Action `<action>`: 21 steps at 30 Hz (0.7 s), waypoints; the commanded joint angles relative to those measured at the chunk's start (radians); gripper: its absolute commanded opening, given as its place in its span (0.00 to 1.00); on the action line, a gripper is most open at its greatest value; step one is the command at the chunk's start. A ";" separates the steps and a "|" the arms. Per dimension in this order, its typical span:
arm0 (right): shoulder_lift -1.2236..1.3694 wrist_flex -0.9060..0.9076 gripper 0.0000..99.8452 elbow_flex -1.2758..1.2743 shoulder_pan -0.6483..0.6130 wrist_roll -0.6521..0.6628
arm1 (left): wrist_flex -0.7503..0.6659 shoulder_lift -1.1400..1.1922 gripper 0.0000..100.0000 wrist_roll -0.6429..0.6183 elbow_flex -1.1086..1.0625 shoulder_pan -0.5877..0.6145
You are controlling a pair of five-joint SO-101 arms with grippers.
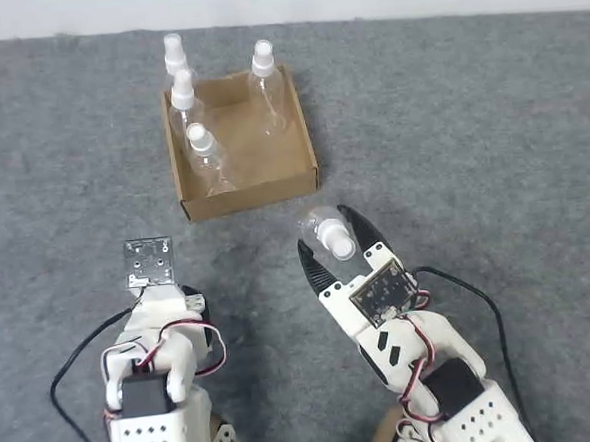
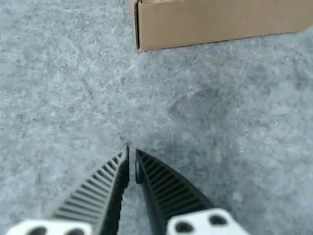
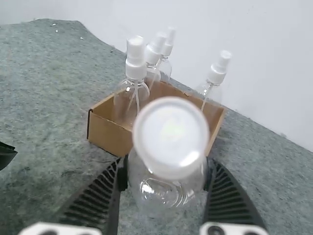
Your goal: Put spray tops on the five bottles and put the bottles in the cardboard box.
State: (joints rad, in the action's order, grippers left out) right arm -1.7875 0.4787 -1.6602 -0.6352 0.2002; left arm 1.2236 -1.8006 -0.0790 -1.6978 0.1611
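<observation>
From above, the right gripper [image 1: 324, 229] pinches the held bottle [image 1: 317, 223] over the gray mat [image 1: 490, 129], near the front of the cardboard box [image 1: 300, 131]. The bottle is tipped far over. Its white spray top [image 1: 337, 241] tips back toward the arm. Four bottles [image 1: 202, 146] stand up in the box, and the far one's bottom is hidden.

In the left wrist view, the left gripper [image 2: 131, 157] has its fingers pressed together over the mat. The box is cut off at the edge.

In the right wrist view, the spray top points straight at the camera and covers much of the held bottle.
</observation>
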 commanded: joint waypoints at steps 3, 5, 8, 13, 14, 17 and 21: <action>-0.024 -0.024 0.12 0.049 -0.005 0.000 | 0.008 0.003 0.01 0.012 0.012 0.003; -0.022 -0.022 0.12 0.071 -0.005 0.000 | 0.008 0.003 0.01 0.012 0.012 0.003; -0.022 0.001 0.12 0.110 0.005 0.000 | 0.008 0.003 0.01 0.012 0.012 0.003; -0.021 0.162 0.12 0.241 0.051 0.000 | 0.008 0.003 0.01 0.012 0.012 0.003; -0.021 0.186 0.12 0.262 0.058 0.000 | 0.008 0.003 0.01 0.012 0.012 0.003; -0.021 0.228 0.12 0.307 0.068 0.000 | 0.008 0.003 0.01 0.012 0.012 0.003; -0.021 0.259 0.12 0.353 0.068 0.000 | 0.008 0.003 0.01 0.012 0.012 0.003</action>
State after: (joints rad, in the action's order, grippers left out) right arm -1.7875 0.7242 -1.4055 -0.5800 0.2002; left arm 1.2236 -1.8006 -0.0790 -1.6978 0.1611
